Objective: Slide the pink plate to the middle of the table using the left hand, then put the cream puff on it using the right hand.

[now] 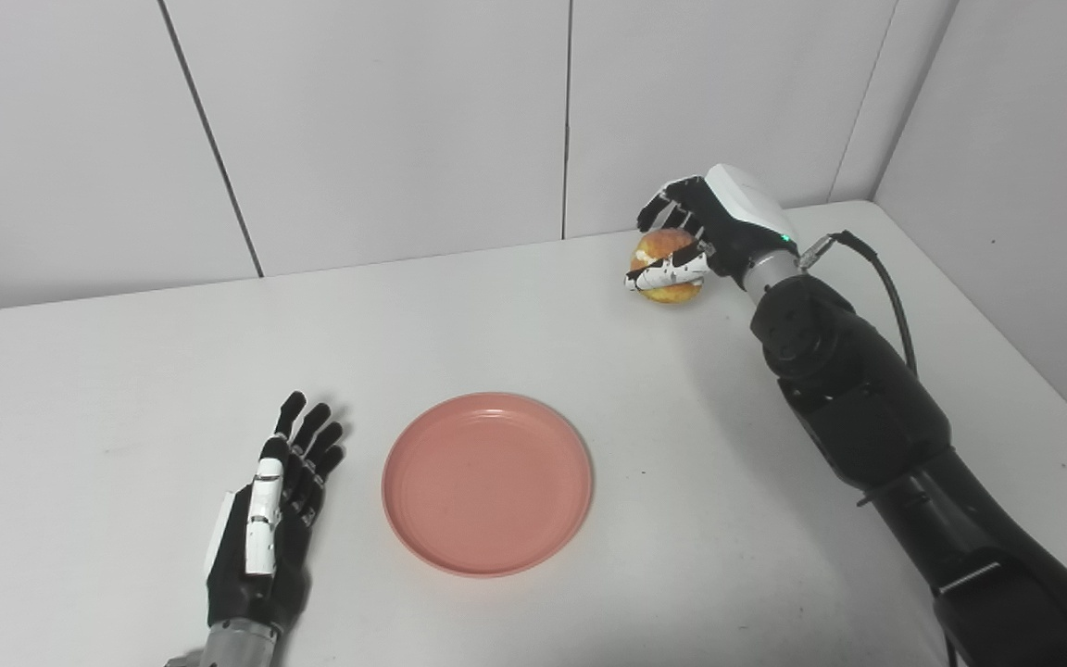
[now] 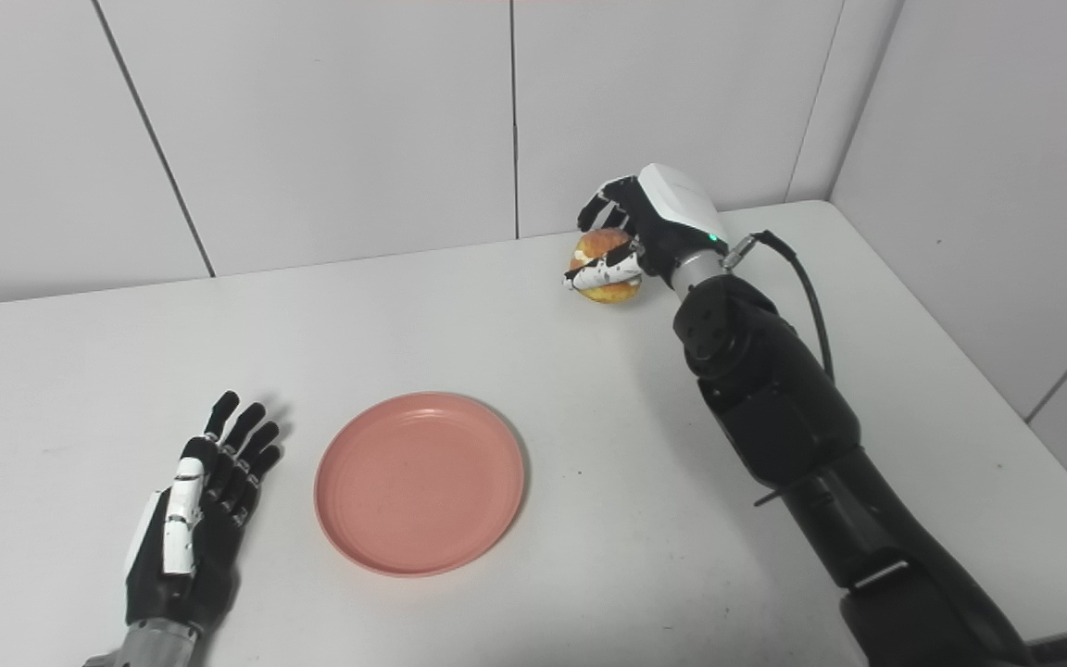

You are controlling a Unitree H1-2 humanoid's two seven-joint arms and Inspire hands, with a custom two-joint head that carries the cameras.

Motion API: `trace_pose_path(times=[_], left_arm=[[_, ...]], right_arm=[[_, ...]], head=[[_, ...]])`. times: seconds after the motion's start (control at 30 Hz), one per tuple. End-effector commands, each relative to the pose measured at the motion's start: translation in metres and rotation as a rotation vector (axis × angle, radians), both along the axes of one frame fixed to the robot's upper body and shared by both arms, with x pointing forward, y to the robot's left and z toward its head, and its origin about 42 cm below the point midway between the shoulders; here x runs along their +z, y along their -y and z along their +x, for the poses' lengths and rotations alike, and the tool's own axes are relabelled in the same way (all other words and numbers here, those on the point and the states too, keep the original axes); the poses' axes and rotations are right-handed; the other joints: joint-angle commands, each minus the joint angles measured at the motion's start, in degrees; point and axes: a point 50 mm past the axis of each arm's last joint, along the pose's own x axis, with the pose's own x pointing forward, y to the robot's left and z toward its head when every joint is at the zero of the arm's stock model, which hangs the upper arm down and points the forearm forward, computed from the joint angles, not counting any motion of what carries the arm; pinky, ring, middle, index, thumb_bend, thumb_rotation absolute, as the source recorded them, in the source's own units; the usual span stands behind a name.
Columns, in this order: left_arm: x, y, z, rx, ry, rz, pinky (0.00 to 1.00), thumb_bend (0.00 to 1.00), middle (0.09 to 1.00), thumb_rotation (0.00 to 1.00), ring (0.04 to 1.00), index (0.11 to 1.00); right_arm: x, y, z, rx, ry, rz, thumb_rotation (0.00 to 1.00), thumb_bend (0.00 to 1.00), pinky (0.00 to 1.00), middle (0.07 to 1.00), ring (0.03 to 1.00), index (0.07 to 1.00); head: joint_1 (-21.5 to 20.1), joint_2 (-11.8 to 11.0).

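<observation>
The pink plate point(image 1: 487, 482) lies flat and empty on the white table point(image 1: 126, 371), near its middle front. My left hand point(image 1: 269, 519) rests open on the table just left of the plate, fingers straight, not touching it. My right hand point(image 1: 705, 232) is at the far right back of the table, its fingers and thumb closed around the golden-brown cream puff point(image 1: 665, 264). The puff sits at or just above the table surface; I cannot tell whether it touches. The same puff shows in the right eye view point(image 2: 606, 264), with the plate point(image 2: 420, 482) well in front and to its left.
White wall panels stand right behind the table's back edge, close to my right hand. A black cable point(image 1: 885, 278) loops beside the right forearm. The table's right edge runs near the right arm.
</observation>
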Motion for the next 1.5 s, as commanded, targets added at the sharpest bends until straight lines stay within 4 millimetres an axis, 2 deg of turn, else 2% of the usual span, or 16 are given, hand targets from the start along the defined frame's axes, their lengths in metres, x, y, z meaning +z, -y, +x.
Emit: trace_pose_path(times=[0.0, 0.1, 0.37, 0.57, 0.8, 1.2, 1.47], left_arm=[[-0.026, 0.003, -0.010, 0.004, -0.113, 0.015, 0.95, 0.39, 0.952, 1.00, 0.939, 0.961], [-0.026, 0.007, -0.011, 0.003, -0.112, 0.023, 0.94, 0.41, 0.949, 1.00, 0.935, 0.954], [-0.023, 0.025, -0.011, 0.011, -0.113, 0.035, 0.91, 0.43, 0.934, 1.00, 0.919, 0.937], [-0.018, 0.040, -0.011, 0.024, -0.117, 0.025, 0.90, 0.42, 0.922, 1.00, 0.906, 0.926], [-0.017, 0.049, -0.010, 0.025, -0.100, 0.036, 0.89, 0.43, 0.923, 1.00, 0.906, 0.927], [-0.011, 0.059, -0.008, 0.028, -0.096, 0.044, 0.89, 0.44, 0.925, 1.00, 0.907, 0.925], [-0.008, 0.065, -0.008, 0.021, -0.088, 0.044, 0.89, 0.45, 0.930, 1.00, 0.911, 0.932]], right_arm=[[0.022, -0.011, -0.005, 0.046, 0.076, -0.012, 0.00, 0.52, 0.30, 0.426, 0.373, 0.531], [0.023, -0.023, -0.012, 0.079, 0.086, -0.008, 0.00, 0.52, 0.32, 0.436, 0.396, 0.531], [0.019, -0.056, -0.038, 0.211, 0.108, -0.018, 0.00, 0.52, 0.33, 0.447, 0.402, 0.529], [0.006, -0.079, -0.055, 0.291, 0.085, -0.019, 0.00, 0.52, 0.33, 0.441, 0.403, 0.531], [-0.013, -0.097, -0.069, 0.346, 0.027, -0.004, 0.00, 0.52, 0.31, 0.430, 0.383, 0.527], [-0.036, -0.120, -0.079, 0.410, -0.018, 0.003, 0.00, 0.52, 0.32, 0.440, 0.400, 0.526], [-0.049, -0.133, -0.078, 0.431, -0.067, -0.001, 0.00, 0.52, 0.32, 0.436, 0.404, 0.525]], head=[[0.8, 0.1], [1.8, 0.2], [8.5, 1.4], [11.6, 1.9], [14.7, 3.0], [17.9, 4.7], [19.5, 5.6]])
